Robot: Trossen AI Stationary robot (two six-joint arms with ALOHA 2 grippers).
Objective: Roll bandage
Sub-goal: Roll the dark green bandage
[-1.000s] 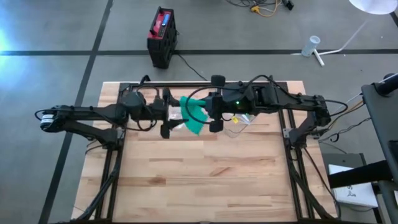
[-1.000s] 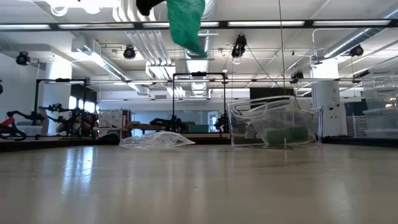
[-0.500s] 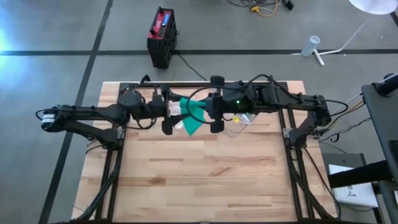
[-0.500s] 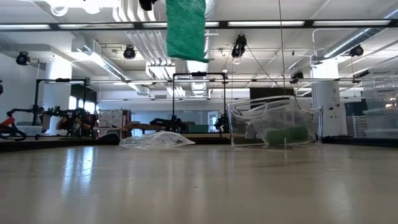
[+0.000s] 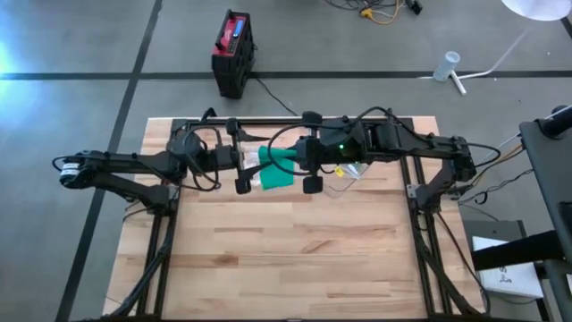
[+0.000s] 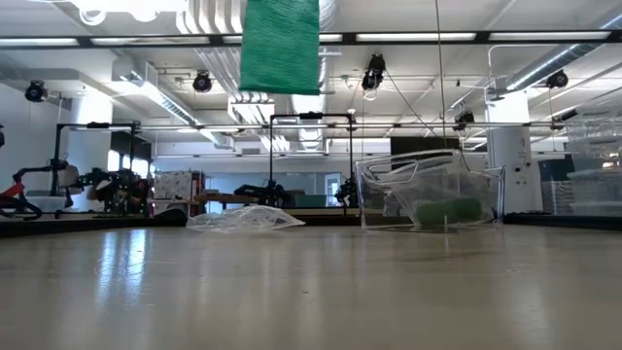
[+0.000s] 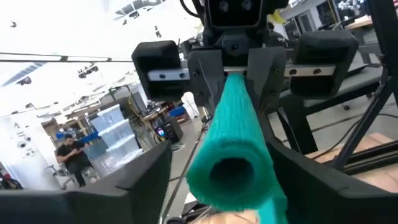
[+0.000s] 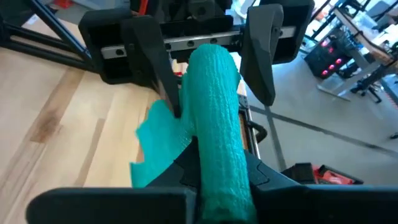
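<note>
Bandage (image 5: 279, 167) pinched by right claw (image 5: 308, 167), left claw (image 5: 241, 159) spread around it, clear container (image 6: 430, 202) behind

Bandage (image 5: 275, 169) hangs over the table (image 5: 295, 259) toward its 12 o'clock edge — left gripper (image 5: 242, 165) at its 9 o'clock, right gripper (image 5: 307, 164) at 3 — a red-and-black box (image 5: 232, 52) on the floor beyond.

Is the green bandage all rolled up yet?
Mostly. The green bandage already looks like a tight tube. The right tool is shut on one end, and the left tool stands open around the other. A loose tail hangs free, so that bit is left to wind.
</note>
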